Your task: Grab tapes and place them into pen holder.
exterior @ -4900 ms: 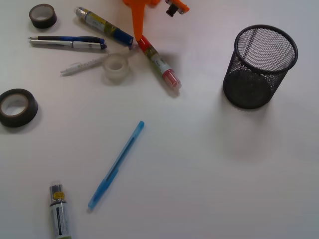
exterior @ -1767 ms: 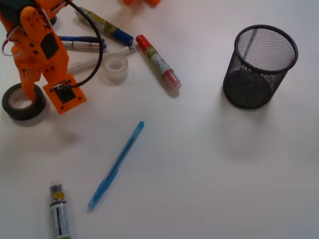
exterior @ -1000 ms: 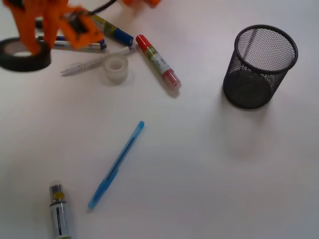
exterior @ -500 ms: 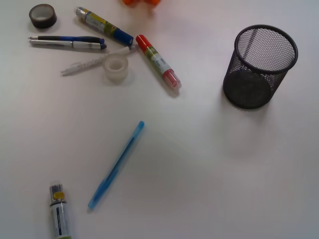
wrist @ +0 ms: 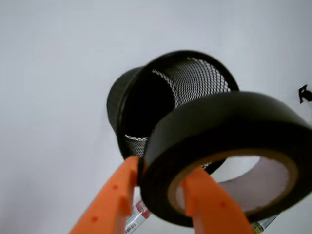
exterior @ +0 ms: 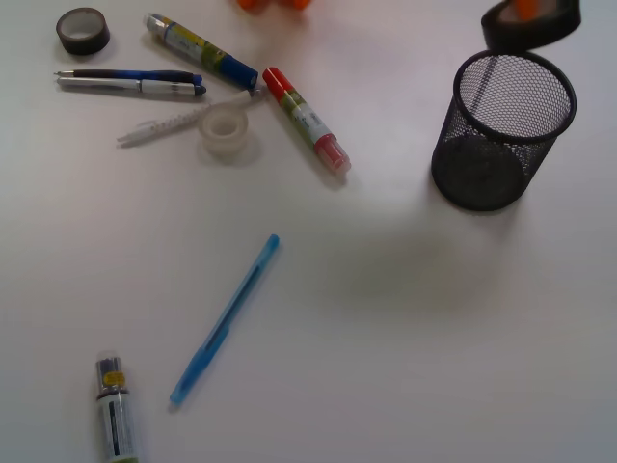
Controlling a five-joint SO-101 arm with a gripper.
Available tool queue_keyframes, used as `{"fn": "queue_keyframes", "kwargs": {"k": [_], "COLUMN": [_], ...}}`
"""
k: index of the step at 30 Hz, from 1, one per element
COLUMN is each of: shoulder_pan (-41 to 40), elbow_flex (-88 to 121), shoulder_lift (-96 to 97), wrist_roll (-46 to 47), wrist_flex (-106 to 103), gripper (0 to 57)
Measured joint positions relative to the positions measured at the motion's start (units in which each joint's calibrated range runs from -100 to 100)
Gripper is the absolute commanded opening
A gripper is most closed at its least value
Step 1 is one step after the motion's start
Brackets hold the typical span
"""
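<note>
The larger black tape roll with a pale core hangs at the top right, just above the far rim of the black wire-mesh pen holder. My gripper is shut on it. In the wrist view one orange finger is outside the roll and the other is inside its core, with the pen holder's mouth right behind. The smaller dark grey tape lies at the top left. The translucent whitish tape lies among the pens.
A red marker, a blue-yellow marker, a dark pen and a white pen lie at the upper left. A blue pen and a small marker lie at the lower left.
The gripper took the large black tape from the left edge, lifted it out of view, and now holds it above the pen holder at the top right.
</note>
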Motion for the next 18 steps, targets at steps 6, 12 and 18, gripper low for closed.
{"fn": "queue_keyframes", "kwargs": {"k": [6,12,18], "shoulder_pan": [0.3,1.1,0.2], "elbow_flex": [0.1,0.1,0.1], "shoulder_lift": [3.7,6.8,7.0], "wrist_roll": [0.0,0.0,0.0], "wrist_flex": [-2.0,-4.5,-4.5], "gripper": [0.6,5.7,30.3]}}
